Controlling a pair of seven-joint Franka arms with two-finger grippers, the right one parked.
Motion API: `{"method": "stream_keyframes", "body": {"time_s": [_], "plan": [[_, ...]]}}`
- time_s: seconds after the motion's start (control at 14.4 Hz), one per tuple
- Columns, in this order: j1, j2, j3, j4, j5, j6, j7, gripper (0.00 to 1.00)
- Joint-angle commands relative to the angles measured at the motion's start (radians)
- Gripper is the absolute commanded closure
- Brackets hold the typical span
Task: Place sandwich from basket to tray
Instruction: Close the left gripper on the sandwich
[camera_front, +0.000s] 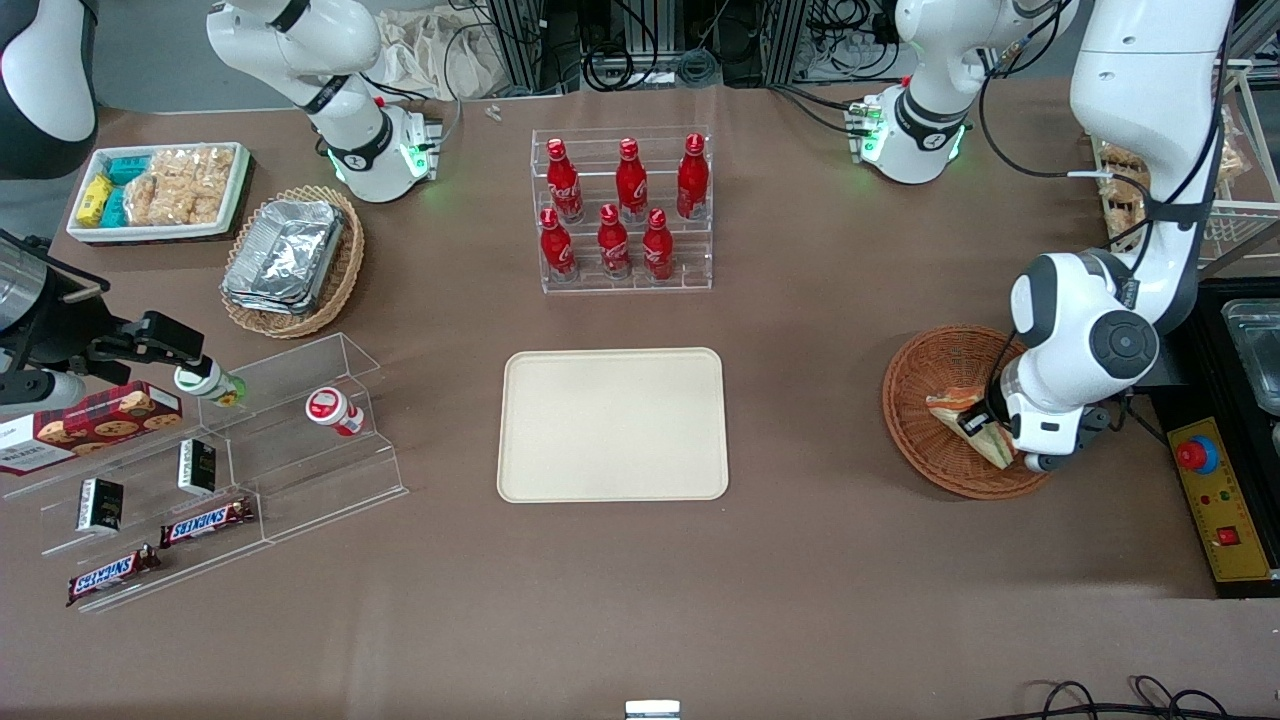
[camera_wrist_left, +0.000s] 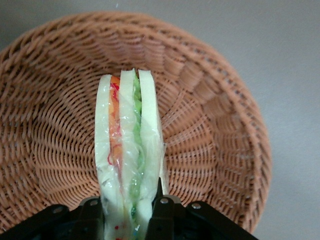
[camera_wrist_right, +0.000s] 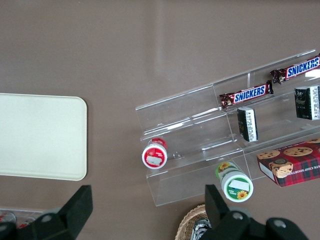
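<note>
On the brown counter (camera_front: 800, 560), my tool (camera_wrist_left: 131, 210) grips the sandwich (camera_wrist_left: 129, 150) inside the basket (camera_wrist_left: 210, 130). The tray (camera_front: 612, 425), at nine o'clock from the basket, awaits it; lift and carry remain.

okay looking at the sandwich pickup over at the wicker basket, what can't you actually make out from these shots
- Front view: the arm's wrist covers the hand and part of the sandwich in the basket.
- Left wrist view: the picture edge cuts off the sandwich's gripped end, and part of the basket.
- Whether the sandwich is lifted clear of the basket floor: unclear in either view.
</note>
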Motion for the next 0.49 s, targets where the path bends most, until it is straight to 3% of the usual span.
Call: {"method": "stream_keyframes", "body": {"time_s": [0.0, 0.42], "plan": [[-0.005, -0.014, -0.001, 0.098, 0.006, -0.14, -0.019, 1.0], [-0.003, -0.012, -0.019, 0.549, -0.012, -0.683, -0.014, 1.0]]}}
